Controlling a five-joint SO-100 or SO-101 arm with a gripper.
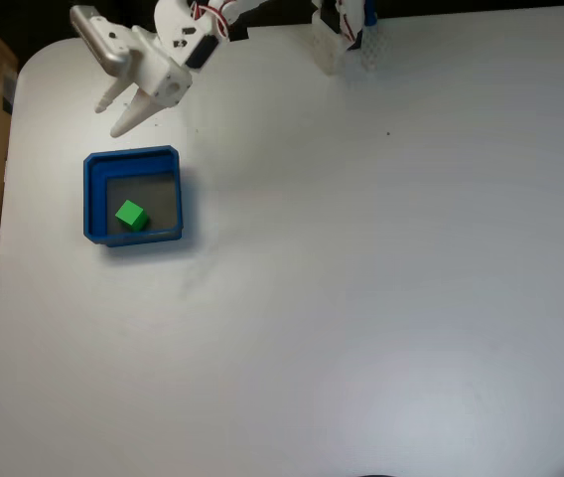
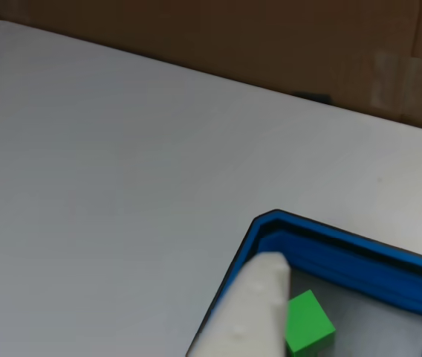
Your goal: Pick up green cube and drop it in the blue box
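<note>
A: As the fixed view looks down on the white table (image 1: 361, 298), where do you find the green cube (image 1: 131, 215)?

B: It lies inside the blue box (image 1: 91, 199), at the left of the frame, a little above the middle. It rests on the grey floor, near the lower left corner of the box, and it is turned a little against the walls.

A: And the gripper (image 1: 115, 117)?

B: At the upper left of the frame, above the box in the picture and apart from it. Its two white fingers point down and to the left, with a narrow gap between the tips — nothing is held between them.

A: Does the other view agree?

B: Yes. There the cube (image 2: 307, 321) sits at the bottom edge, right of the middle, on the grey floor and close to the clipped corner of the blue box (image 2: 330, 242). One white finger (image 2: 252, 316) comes in from the bottom edge and covers part of the blue wall, just left of the cube. Whether it touches the wall I cannot tell. A brown cardboard wall (image 2: 270, 44) stands behind the table.
</note>
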